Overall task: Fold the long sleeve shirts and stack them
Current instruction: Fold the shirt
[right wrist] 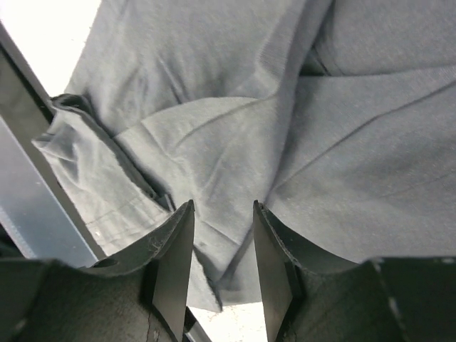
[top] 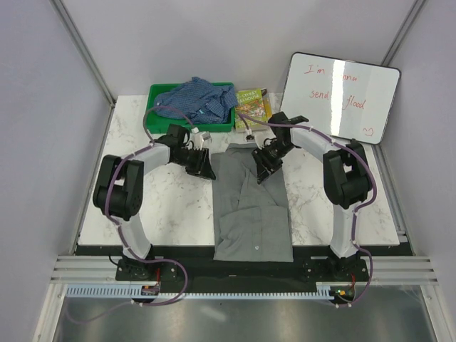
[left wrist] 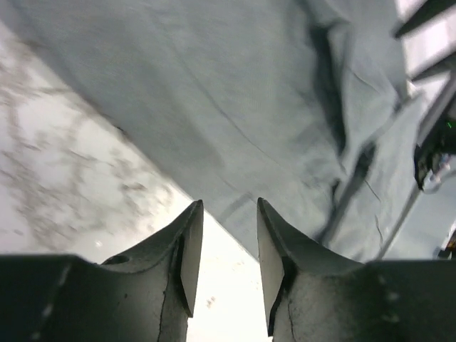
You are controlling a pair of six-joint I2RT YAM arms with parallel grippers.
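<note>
The grey long sleeve shirt (top: pixel 253 206) lies as a long narrow strip down the middle of the marble table (top: pixel 171 206). The blue checked long sleeve shirt (top: pixel 196 100) is bunched in a green bin (top: pixel 158 91) at the back. My left gripper (top: pixel 206 169) hovers at the grey shirt's far left corner. In the left wrist view that gripper (left wrist: pixel 226 203) is open over bare table, with the shirt's edge (left wrist: pixel 249 85) just ahead. My right gripper (top: pixel 262 173) is over the shirt's far right part. In the right wrist view it (right wrist: pixel 222 204) is open above wrinkled grey cloth (right wrist: pixel 342 157).
A whiteboard (top: pixel 342 96) with red writing leans at the back right. A small yellow-green book (top: pixel 253 103) lies between it and the bin. Grey walls close in the table on both sides.
</note>
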